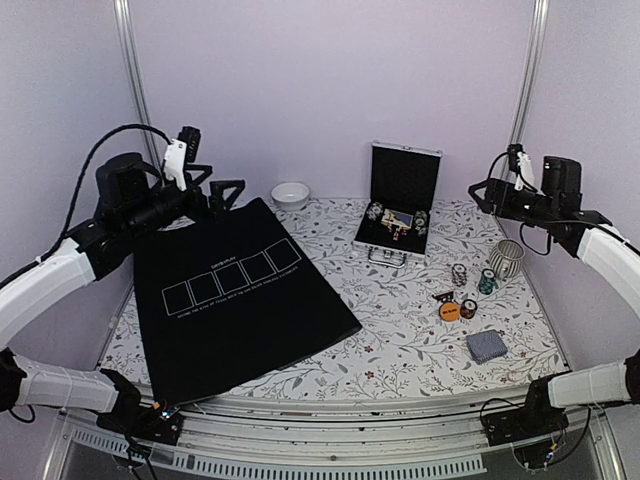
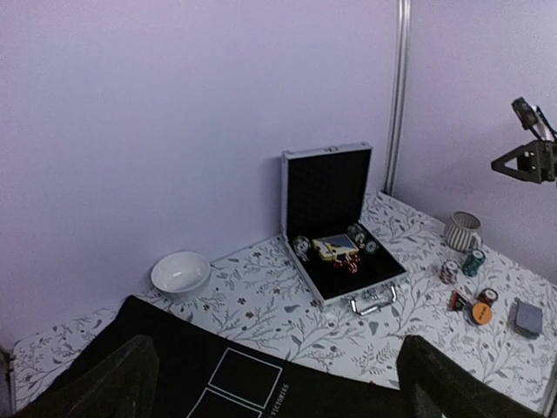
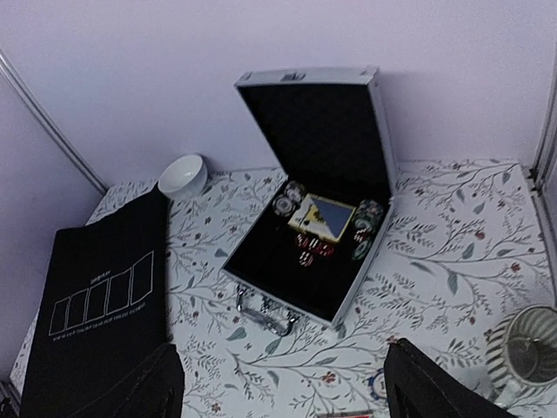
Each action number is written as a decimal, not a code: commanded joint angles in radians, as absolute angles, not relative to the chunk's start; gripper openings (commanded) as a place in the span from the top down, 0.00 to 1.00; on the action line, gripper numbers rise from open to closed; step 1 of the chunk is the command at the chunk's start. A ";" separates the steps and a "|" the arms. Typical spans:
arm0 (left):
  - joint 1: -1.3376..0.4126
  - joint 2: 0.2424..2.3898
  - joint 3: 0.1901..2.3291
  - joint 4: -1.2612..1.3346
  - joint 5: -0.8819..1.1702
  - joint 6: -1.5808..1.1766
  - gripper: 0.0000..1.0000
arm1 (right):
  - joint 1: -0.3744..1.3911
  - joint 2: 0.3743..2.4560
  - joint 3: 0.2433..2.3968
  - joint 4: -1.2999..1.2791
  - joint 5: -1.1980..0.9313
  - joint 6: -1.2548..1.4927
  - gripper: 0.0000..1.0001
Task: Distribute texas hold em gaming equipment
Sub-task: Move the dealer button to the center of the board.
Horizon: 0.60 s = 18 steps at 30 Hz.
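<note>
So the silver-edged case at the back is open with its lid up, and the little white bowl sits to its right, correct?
Not quite: the white bowl sits to the left of the case, not to its right. The case is indeed at the back, open with its lid up. The top external view shows this.

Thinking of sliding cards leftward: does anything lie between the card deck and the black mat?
Nothing visible does: only bare flowered cloth lies between the card deck and the black mat; the chips stand farther back.
</note>
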State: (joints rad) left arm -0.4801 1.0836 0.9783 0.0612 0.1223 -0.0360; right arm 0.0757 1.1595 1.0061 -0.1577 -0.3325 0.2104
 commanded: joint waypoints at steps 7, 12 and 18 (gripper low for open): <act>-0.571 1.128 0.943 -0.041 0.222 0.036 0.02 | 0.450 1.463 1.191 -0.811 0.134 0.249 0.24; -0.574 1.125 0.905 -0.034 0.204 0.059 0.02 | 0.454 1.544 1.148 -0.845 0.086 0.263 0.25; -0.574 1.128 0.875 -0.029 0.199 0.077 0.02 | 0.455 1.646 1.164 -0.839 0.086 0.227 0.17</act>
State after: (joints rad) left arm -0.5621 1.1332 0.8928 -0.0391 0.1982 0.0509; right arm 0.4522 1.5894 1.1522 -0.8127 0.0608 0.2470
